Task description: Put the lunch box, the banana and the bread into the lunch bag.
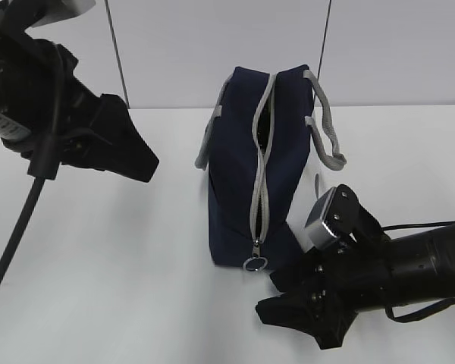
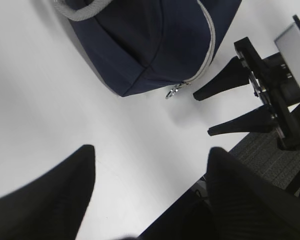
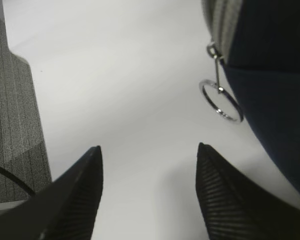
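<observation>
With its zipper [image 1: 259, 171] open, the navy lunch bag [image 1: 284, 163] stands mid-table as the right gripper [image 3: 149, 192], wide open and empty, hovers at the bag's 5 o'clock beside the ring pull [image 3: 221, 100]; a misjudged grab could drag the soft bag, while the left gripper [image 2: 150, 192] waits empty, spread wide.

You have the lunch bag [image 1: 262, 174] standing on the table [image 1: 121, 273], near its middle. Its zip pull ring [image 1: 255, 264] hangs at the bag's near end, touching the table. The right gripper [image 1: 307, 307] sits just right of that ring, before the bag. The left gripper [image 1: 117, 144] hovers well left of the bag.
</observation>
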Controlling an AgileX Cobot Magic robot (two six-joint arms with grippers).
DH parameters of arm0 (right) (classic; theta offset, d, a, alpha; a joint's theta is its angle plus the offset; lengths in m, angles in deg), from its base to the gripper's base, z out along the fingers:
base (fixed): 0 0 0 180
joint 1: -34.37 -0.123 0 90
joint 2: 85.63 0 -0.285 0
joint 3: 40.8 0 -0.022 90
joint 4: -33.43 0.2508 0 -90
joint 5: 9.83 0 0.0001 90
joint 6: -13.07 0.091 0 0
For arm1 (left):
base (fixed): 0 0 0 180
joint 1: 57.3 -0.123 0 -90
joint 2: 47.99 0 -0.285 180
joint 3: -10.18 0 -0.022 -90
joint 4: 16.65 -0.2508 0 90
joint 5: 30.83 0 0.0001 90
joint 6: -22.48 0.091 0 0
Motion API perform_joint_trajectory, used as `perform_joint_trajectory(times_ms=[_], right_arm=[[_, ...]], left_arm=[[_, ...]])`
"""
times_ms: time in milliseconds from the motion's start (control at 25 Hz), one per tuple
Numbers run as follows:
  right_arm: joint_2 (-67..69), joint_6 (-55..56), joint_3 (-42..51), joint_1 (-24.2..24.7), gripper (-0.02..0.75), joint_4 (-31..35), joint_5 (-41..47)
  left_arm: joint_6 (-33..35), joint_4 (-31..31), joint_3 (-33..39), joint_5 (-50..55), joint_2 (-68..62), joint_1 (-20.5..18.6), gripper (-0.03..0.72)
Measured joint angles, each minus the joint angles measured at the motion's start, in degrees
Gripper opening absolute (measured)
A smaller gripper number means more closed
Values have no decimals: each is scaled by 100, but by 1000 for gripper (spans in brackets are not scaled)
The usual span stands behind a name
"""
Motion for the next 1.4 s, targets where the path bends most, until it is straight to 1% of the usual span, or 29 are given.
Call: perform_joint_trajectory(times_ms=[200, 440, 720, 1040, 1400], right_arm=[[297, -85, -334, 0, 456, 14, -24], [331, -139, -532, 0, 456, 14, -269], [344, -198, -606, 0, 456, 14, -442], [356, -310, -617, 0, 456, 14, -442], [671, -385, -639, 0, 456, 14, -431]], left_arm=[[0, 0, 0, 72, 0, 0, 477], [0, -11, 0, 104, 0, 0, 465], [0, -12, 0, 104, 0, 0, 459], [0, -18, 0, 108, 0, 0, 457], [0, -18, 0, 183, 0, 0, 456]])
